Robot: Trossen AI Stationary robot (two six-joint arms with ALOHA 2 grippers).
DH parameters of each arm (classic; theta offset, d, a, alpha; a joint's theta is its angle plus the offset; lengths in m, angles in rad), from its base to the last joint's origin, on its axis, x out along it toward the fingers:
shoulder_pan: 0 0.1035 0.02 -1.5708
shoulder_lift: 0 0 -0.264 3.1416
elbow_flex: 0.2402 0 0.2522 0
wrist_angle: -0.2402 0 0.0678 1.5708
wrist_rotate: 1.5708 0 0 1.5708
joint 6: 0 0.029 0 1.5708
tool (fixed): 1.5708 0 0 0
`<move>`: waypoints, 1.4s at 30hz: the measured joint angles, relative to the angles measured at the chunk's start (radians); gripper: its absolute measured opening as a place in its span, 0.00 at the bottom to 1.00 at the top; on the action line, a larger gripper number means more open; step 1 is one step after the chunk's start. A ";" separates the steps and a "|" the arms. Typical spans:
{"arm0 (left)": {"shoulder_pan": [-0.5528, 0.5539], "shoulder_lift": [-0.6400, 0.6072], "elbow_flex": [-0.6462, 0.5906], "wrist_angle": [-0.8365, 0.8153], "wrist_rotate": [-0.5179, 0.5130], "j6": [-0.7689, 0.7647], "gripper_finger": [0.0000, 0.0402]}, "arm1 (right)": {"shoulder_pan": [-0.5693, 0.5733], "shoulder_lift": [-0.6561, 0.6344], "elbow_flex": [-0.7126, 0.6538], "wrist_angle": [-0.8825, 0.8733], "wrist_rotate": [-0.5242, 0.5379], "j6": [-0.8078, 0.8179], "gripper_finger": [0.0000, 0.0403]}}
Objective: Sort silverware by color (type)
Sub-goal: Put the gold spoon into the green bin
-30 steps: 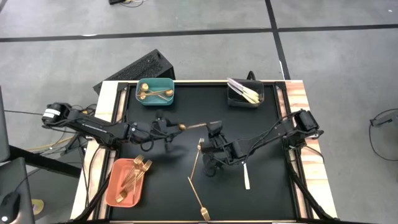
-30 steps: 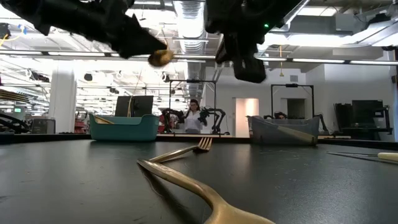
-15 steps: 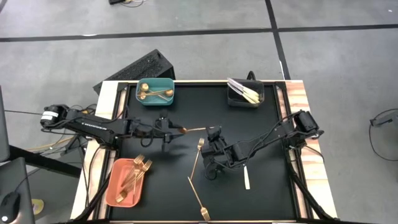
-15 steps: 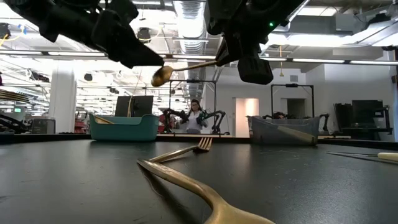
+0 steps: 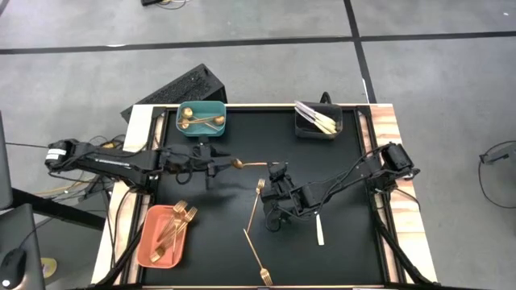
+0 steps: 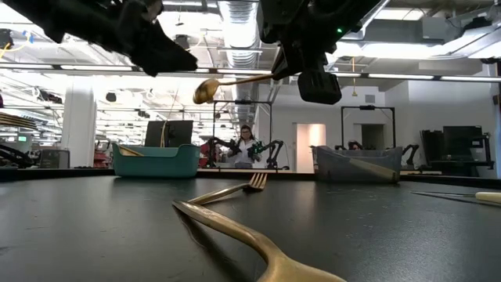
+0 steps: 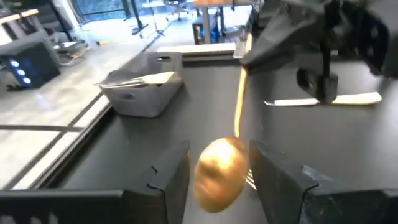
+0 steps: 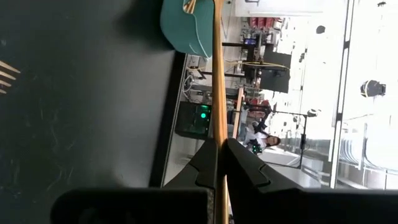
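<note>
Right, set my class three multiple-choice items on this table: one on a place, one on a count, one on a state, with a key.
1. Which bin holds the white knives?
A. teal bin
B. salmon bin
C. dark bin

2. How many gold forks lie loose on the black mat?
A. one
B. two
C. four

3. What is the right end effector doing?
A. hanging open and holding nothing
B. shut on the handle of the gold spoon
C. reaching into the salmon bin

Key:
1 C, the high view shows the knives in the dark bin.
2 B, two forks lie on the mat below the arms.
3 B, the right wrist view shows its fingers closed on the handle.
</note>
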 joint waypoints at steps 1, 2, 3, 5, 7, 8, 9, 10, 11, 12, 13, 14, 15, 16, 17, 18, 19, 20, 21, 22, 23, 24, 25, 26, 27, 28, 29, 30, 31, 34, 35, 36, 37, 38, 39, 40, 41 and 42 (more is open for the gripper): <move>0.000 -0.025 0.000 -0.020 -0.006 -0.012 0.40 | 0.000 0.000 0.000 -0.001 0.000 -0.001 0.10; -0.001 -0.049 0.000 -0.036 -0.006 -0.030 0.42 | 0.000 0.000 0.000 0.000 0.000 -0.001 0.10; -0.001 -0.071 0.000 -0.050 -0.006 -0.047 0.45 | 0.000 0.000 0.000 0.000 0.000 -0.001 0.10; -0.001 -0.108 0.000 -0.075 0.000 -0.064 0.51 | 0.000 0.000 0.000 0.000 0.000 -0.001 0.10; 0.000 -0.131 0.000 -0.103 0.005 -0.077 0.58 | -0.006 0.000 0.000 0.003 -0.001 -0.002 0.10; 0.001 -0.135 0.000 -0.113 0.005 -0.077 0.61 | -0.007 0.000 0.000 0.011 -0.001 -0.011 0.10; 0.004 -0.137 0.000 -0.124 0.005 -0.080 0.64 | -0.007 0.000 0.001 0.019 -0.001 -0.023 0.10; 0.008 -0.137 0.000 -0.136 0.006 -0.082 0.67 | -0.007 0.000 0.001 0.033 -0.002 -0.042 0.10; 0.013 -0.137 0.000 -0.144 0.010 -0.085 0.69 | -0.007 0.000 0.001 0.056 -0.002 -0.065 0.10; 0.019 -0.134 0.000 -0.154 0.018 -0.086 0.71 | -0.007 0.000 0.001 0.083 -0.002 -0.087 0.10; 0.026 -0.125 0.000 -0.160 0.034 -0.084 0.72 | -0.007 0.000 0.001 0.107 -0.002 -0.111 0.10; 0.032 -0.117 0.000 -0.164 0.055 -0.078 0.73 | -0.005 0.000 0.001 0.131 -0.002 -0.133 0.10; 0.038 -0.111 0.000 -0.175 0.076 -0.077 0.73 | -0.003 0.000 0.001 0.157 -0.002 -0.157 0.10; 0.043 -0.103 0.000 -0.177 0.092 -0.077 0.73 | 0.000 0.000 0.001 0.178 -0.003 -0.180 0.10; 0.049 -0.095 0.000 -0.168 0.112 -0.077 0.73 | 0.002 0.000 0.001 0.194 -0.003 -0.202 0.10; 0.055 -0.088 0.000 -0.167 0.131 -0.073 0.73 | 0.005 0.000 0.001 0.209 -0.004 -0.224 0.10; 0.061 -0.083 0.000 -0.172 0.149 -0.068 0.73 | 0.009 0.000 0.001 0.222 -0.005 -0.247 0.10; 0.067 -0.078 0.000 -0.171 0.164 -0.065 0.73 | 0.011 0.000 0.001 0.231 -0.006 -0.265 0.10; 0.072 -0.072 0.000 -0.165 0.179 -0.064 0.73 | 0.014 0.000 0.001 0.238 -0.006 -0.281 0.10; 0.078 -0.069 0.000 -0.161 0.198 -0.062 0.73 | 0.015 0.000 0.001 0.241 -0.006 -0.294 0.10; 0.081 -0.069 0.000 -0.165 0.217 -0.058 0.73 | 0.016 0.000 0.001 0.244 -0.006 -0.304 0.10; 0.085 -0.069 0.000 -0.165 0.237 -0.055 0.73 | 0.016 0.000 0.001 0.245 -0.006 -0.305 0.10; 0.087 -0.069 0.000 -0.162 0.257 -0.051 0.73 | 0.016 0.000 0.001 0.246 -0.007 -0.305 0.10; 0.088 -0.069 0.000 -0.162 0.278 -0.047 0.73 | 0.015 0.000 0.001 0.247 -0.006 -0.306 0.10; 0.088 -0.069 0.000 -0.164 0.301 -0.040 0.72 | 0.014 0.000 0.001 0.249 -0.006 -0.307 0.10; 0.088 -0.069 0.000 -0.164 0.325 -0.032 0.71 | 0.014 0.000 0.001 0.253 -0.007 -0.308 0.10; 0.088 -0.069 0.000 -0.163 0.350 -0.025 0.69 | 0.014 0.000 0.001 0.260 -0.007 -0.312 0.10; 0.088 -0.069 0.000 -0.163 0.370 -0.022 0.67 | 0.014 0.000 0.001 0.265 -0.007 -0.316 0.10; 0.088 -0.069 0.000 -0.164 0.386 -0.020 0.64 | 0.014 -0.001 0.001 0.268 -0.010 -0.318 0.10; 0.088 -0.069 0.000 -0.164 0.399 -0.019 0.53 | 0.015 -0.001 0.001 0.270 -0.012 -0.319 0.10; 0.088 -0.069 0.000 -0.164 0.399 -0.019 0.48 | 0.015 -0.001 0.001 0.272 -0.012 -0.319 0.10; 0.088 -0.069 0.000 -0.164 0.398 -0.014 0.43 | 0.015 -0.001 0.001 0.274 -0.013 -0.319 0.10; 0.088 -0.069 0.000 -0.164 0.397 -0.007 0.38 | 0.014 -0.001 0.001 0.274 -0.014 -0.319 0.10; 0.088 -0.069 0.000 -0.163 0.397 0.000 0.32 | 0.014 -0.001 0.001 0.274 -0.014 -0.319 0.10; 0.088 -0.069 0.000 -0.163 0.397 0.007 0.26 | 0.014 -0.001 0.001 0.274 -0.014 -0.319 0.10; 0.088 -0.069 0.000 -0.163 0.399 0.017 0.21 | 0.014 0.000 0.001 0.274 -0.014 -0.319 0.10; 0.088 -0.069 0.000 -0.163 0.405 0.026 0.15 | 0.014 -0.001 0.001 0.274 -0.014 -0.319 0.10; 0.086 -0.069 0.000 -0.163 0.409 0.040 0.09 | 0.014 -0.001 0.001 0.275 -0.014 -0.318 0.10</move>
